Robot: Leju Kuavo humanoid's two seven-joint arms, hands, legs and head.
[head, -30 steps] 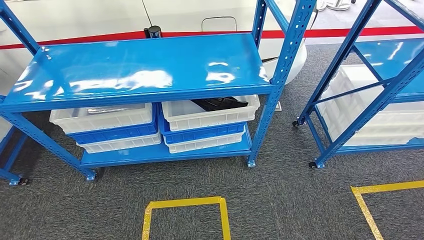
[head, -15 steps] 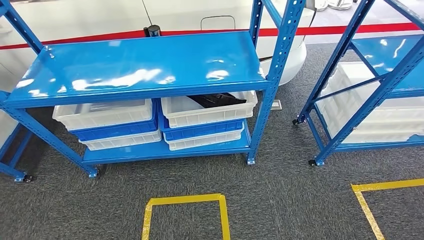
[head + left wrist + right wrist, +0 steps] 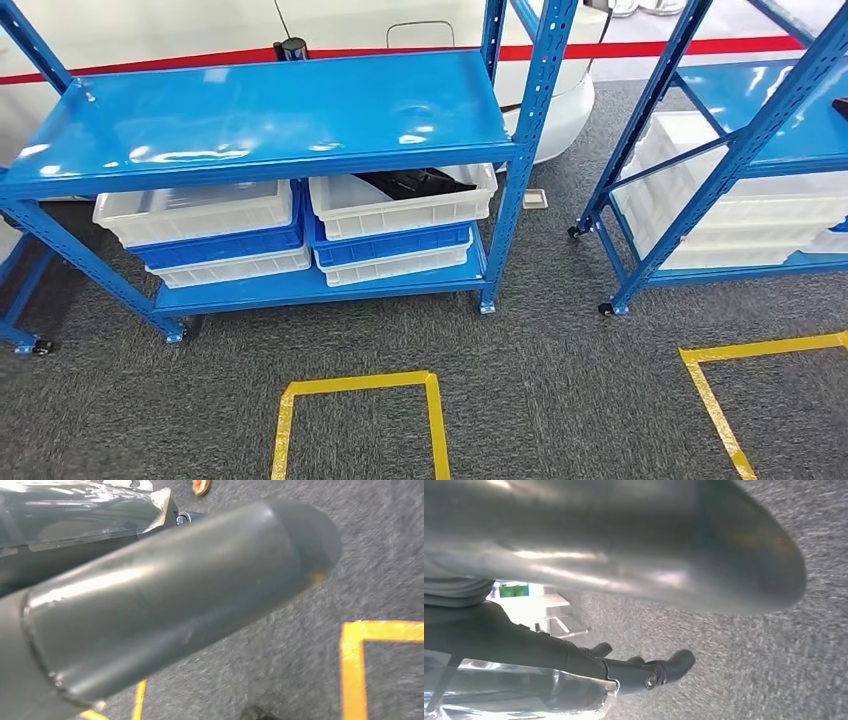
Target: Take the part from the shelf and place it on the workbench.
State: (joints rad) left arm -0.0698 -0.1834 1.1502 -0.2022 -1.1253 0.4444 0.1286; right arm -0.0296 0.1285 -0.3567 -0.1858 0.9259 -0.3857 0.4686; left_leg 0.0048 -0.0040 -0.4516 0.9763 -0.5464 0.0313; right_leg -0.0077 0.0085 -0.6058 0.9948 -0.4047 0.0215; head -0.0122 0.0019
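Head view first: the whole picture has slid compared with a second ago, so that's the camera moving with the robot, not the stuff on the floor. The blue rack (image 3: 270, 120) sits a bit further left and higher in frame now, and more of the second rack (image 3: 720, 150) on the right shows up, so I'd guess the robot is walking or turning toward its pick spot and the grab hasn't started yet. The part (image 3: 415, 182), a dark thing, lies in the top white bin (image 3: 400, 205) on the right side of the lower shelf, under the top deck; nothing is touching it. Counting: three racks, one just showing at the left edge; on the near rack's lower shelf two stacks of three bins each, white over blue over white, so six; more white bins on the right rack, but I can't count those cleanly. Two yellow tape squares (image 3: 355, 420) on the grey carpet, one cut off at the right edge. No workbench in sight from here. Left wrist view: the left hand (image 3: 165, 605) is a big blurry grey shape over the carpet with tape lines beneath; I can't tell how its fingers are set. Right wrist view: the right hand (image 3: 624, 540) hangs over the carpet too, dark fingers (image 3: 659, 672) curled a little with nothing in them, but released or clenched, can't say.
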